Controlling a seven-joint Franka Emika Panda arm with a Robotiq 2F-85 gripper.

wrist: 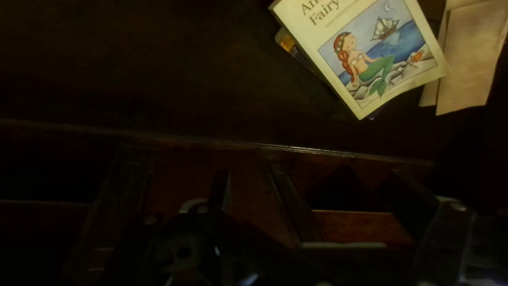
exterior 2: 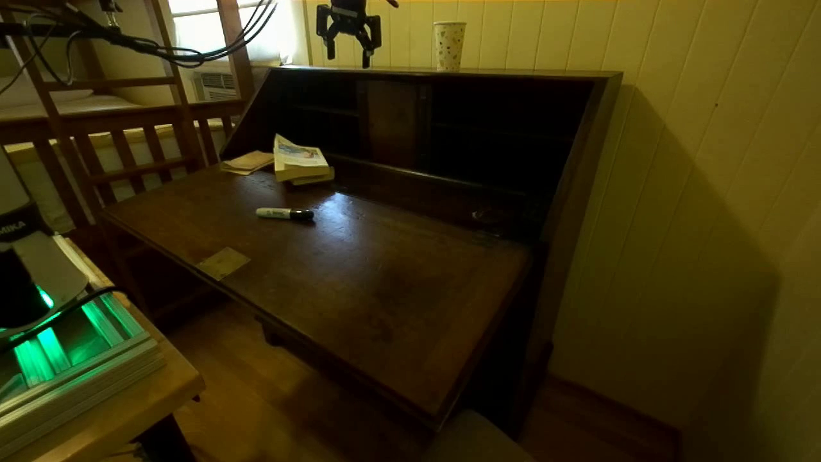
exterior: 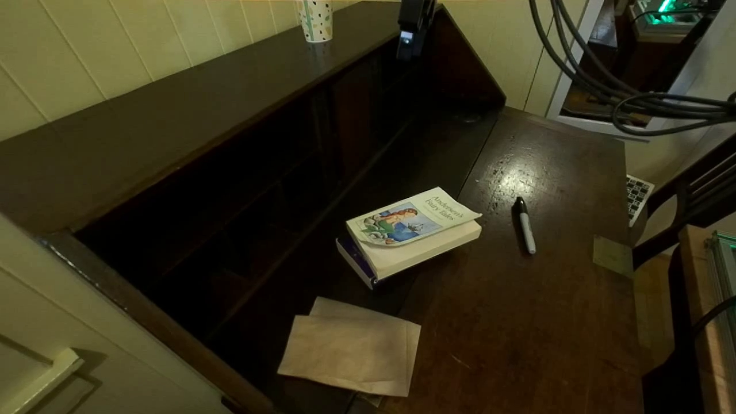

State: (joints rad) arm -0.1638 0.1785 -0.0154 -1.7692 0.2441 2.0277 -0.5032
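- Desk (exterior 2: 385, 289): opened out; handling seems not yet begun.
- Books (exterior: 414, 230): stacked askew near brown papers (exterior: 348, 353).
- Cup (exterior 2: 448, 46): upright on the desk's top, ungrasped.
- Fingers (exterior 2: 331, 50): apart, gripping nothing, near the cup.
- Marker (exterior 2: 285, 213): lying untouched.

Yellowish panelled wall (exterior 2: 686, 192) | wooden floor (exterior 2: 250, 378) | bright window (exterior 2: 194, 32) | slatted bed frame (exterior 2: 144, 113) | dark desk (exterior 2: 385, 289), glossy glare (exterior: 516, 178)
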